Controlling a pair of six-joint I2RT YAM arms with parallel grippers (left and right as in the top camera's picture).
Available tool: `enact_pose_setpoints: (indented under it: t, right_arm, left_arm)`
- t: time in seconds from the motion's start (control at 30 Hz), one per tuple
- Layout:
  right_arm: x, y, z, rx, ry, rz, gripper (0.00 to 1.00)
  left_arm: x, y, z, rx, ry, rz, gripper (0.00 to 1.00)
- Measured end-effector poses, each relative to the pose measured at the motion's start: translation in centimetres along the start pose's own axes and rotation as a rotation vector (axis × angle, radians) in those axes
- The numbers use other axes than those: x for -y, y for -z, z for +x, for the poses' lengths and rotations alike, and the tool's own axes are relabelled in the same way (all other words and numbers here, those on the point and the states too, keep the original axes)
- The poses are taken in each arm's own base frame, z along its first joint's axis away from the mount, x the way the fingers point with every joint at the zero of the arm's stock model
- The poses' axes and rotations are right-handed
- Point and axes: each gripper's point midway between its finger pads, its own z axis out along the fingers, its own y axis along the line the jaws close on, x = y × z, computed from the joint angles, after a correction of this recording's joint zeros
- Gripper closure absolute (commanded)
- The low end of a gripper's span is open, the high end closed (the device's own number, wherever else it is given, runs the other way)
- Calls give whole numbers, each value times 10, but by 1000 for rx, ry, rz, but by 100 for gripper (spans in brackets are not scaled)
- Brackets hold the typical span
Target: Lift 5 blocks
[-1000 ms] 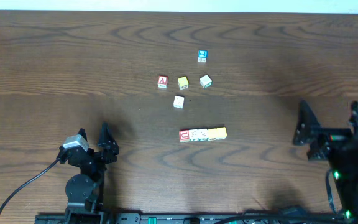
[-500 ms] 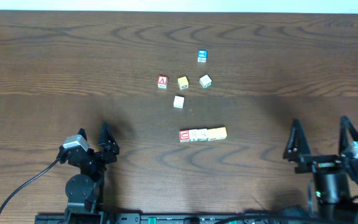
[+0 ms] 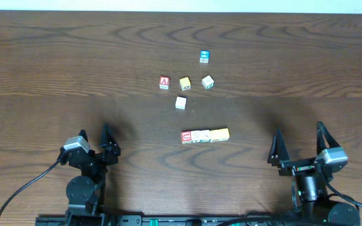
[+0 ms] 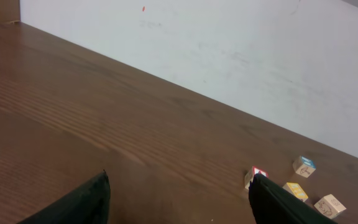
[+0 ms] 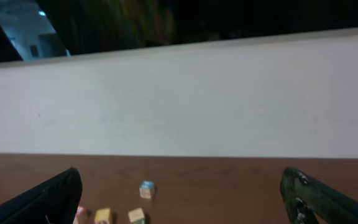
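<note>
The blocks [image 3: 205,135] lie in a tight row on the table's near middle, touching side by side. A red one [image 3: 186,137] is at the left end, whitish ones [image 3: 200,135] are in the middle, and yellow [image 3: 219,134] is at the right end. My left gripper [image 3: 95,133] is held well above the table at the front left, open and empty [image 4: 180,175]. At the front right, my right gripper [image 3: 297,132] is also open and empty [image 5: 180,171]. Both are well clear of the row, which neither wrist view shows.
Loose cubes lie behind the row: a red "A" cube [image 3: 164,82], a yellow one [image 3: 185,83], a whitish one [image 3: 207,81], another whitish one [image 3: 180,102] and a blue one [image 3: 205,56] farthest back. The wrist views show the blue cube [image 4: 304,166] [image 5: 146,189] before a white wall.
My right arm has swung in from the right edge and is still moving at the front right, jaws still wide. The left arm and all cubes have stayed put.
</note>
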Motion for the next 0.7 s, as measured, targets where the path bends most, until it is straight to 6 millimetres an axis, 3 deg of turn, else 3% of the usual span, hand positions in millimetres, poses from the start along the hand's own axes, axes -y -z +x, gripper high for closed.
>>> enact_pose_setpoints:
  t: [0.23, 0.47, 0.7]
  right_arm:
    - [23, -6, 39, -74, 24, 93, 1]
    - [42, -10, 104, -191, 31, 150, 1]
    - [47, -11, 133, -220, 34, 154, 1]
  left_arm:
    - [0, 0, 0, 0, 0, 0, 28]
    - [0, 0, 0, 0, 0, 0, 28]
    - [0, 0, 0, 0, 0, 0, 28]
